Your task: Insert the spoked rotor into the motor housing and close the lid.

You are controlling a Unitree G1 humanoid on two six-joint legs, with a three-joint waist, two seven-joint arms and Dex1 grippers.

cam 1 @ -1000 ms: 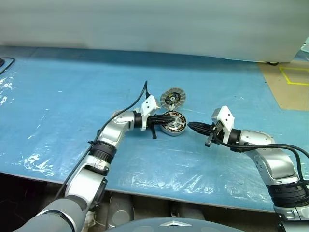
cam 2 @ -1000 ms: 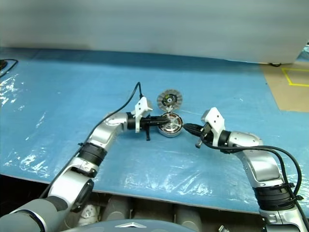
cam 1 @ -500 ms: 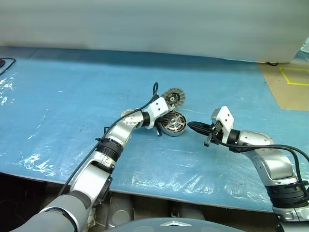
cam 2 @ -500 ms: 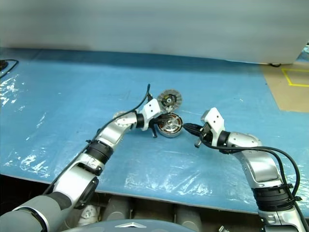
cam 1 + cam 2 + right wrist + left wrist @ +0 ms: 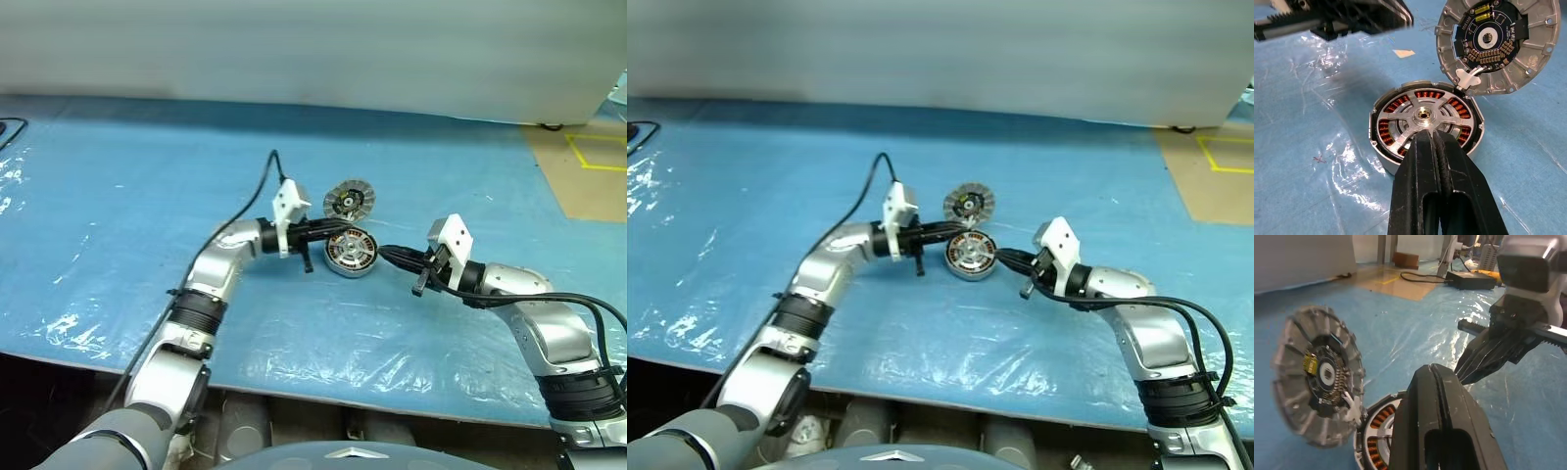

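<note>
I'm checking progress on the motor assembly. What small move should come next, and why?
Probably bring the shut left gripper behind the lid and tip it down over the motor housing. The spoked rotor already sits inside, and the lid stands open at the housing's edge.

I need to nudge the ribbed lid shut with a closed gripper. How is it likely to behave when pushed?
The lid looks like rigid cast metal, so it should not flex. It stands propped open on edge, joined to the motor housing by a small white tab, so a push would probably swing it down over the spoked rotor. Its bare, shiny rim may let the fingers slip.
</note>
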